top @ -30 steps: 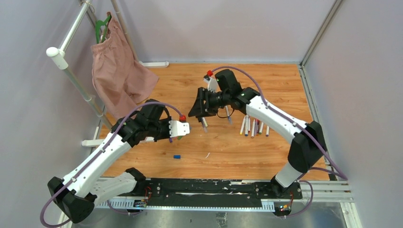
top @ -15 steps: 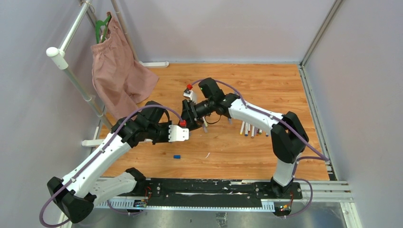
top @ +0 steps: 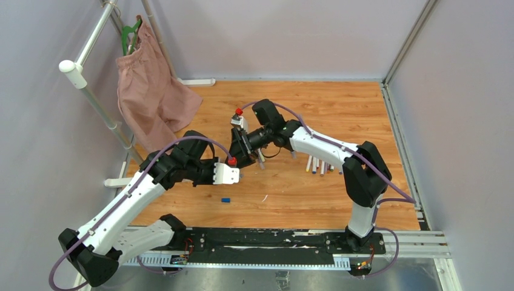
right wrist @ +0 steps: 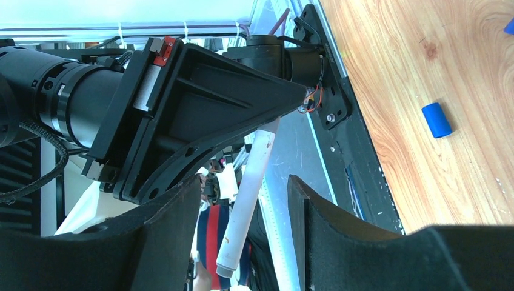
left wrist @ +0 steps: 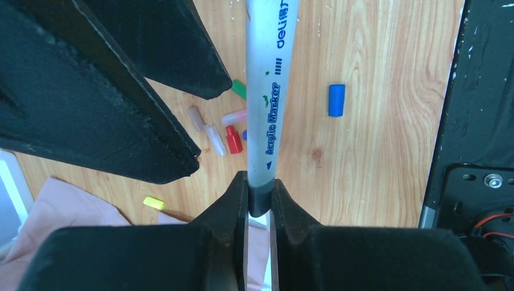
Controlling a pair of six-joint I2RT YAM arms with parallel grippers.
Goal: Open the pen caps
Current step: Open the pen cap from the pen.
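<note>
My left gripper [left wrist: 259,182] is shut on the dark end of a white-grey pen [left wrist: 267,91] that points away from it. My right gripper [right wrist: 243,182] is open, with its fingers on either side of the same pen's barrel [right wrist: 248,206] and not touching it. In the top view the two grippers meet over the left middle of the table, left gripper [top: 232,171] and right gripper [top: 239,156]. Loose pen caps lie on the wood: a blue one [left wrist: 336,100] [top: 225,199] [right wrist: 437,120], a red one [left wrist: 233,139], a green one [left wrist: 239,89] and a yellow one [left wrist: 154,203].
A row of several pens [top: 321,165] lies on the table right of centre. A pink cloth [top: 151,97] hangs from a metal rack [top: 79,73] at the back left and spills onto the table. Grey walls close in three sides.
The right arm has swung left and down to the left gripper, and its open fingers now straddle the held pen. The left gripper has shifted slightly, still shut on the pen.
</note>
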